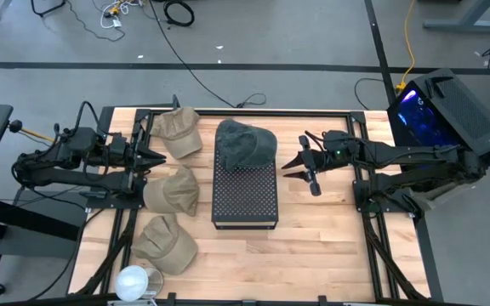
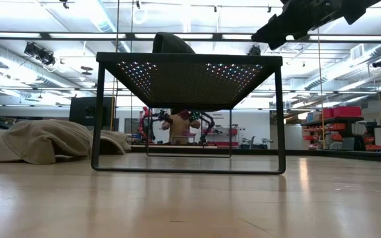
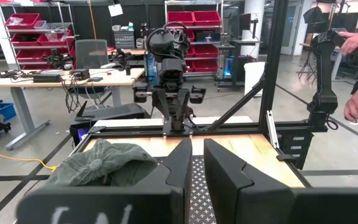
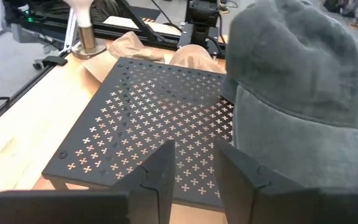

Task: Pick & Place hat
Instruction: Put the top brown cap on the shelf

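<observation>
Your soft dark green cloth hat (image 1: 244,143) sits on the far end of the black metal stand with little holes (image 1: 245,200). Your right gripper (image 1: 299,163) waits just beside it, fingers a little apart, holding nothing. Your left gripper (image 1: 156,157) is nearly closed and empty, between two tan caps (image 1: 178,130).

I count four hats: one dark green cap (image 1: 244,143) at the upper middle of the high view and three tan caps at the left, upper (image 1: 179,130), middle (image 1: 171,190), lower (image 1: 166,243). One black perforated stand (image 1: 245,197). My two arms.
</observation>
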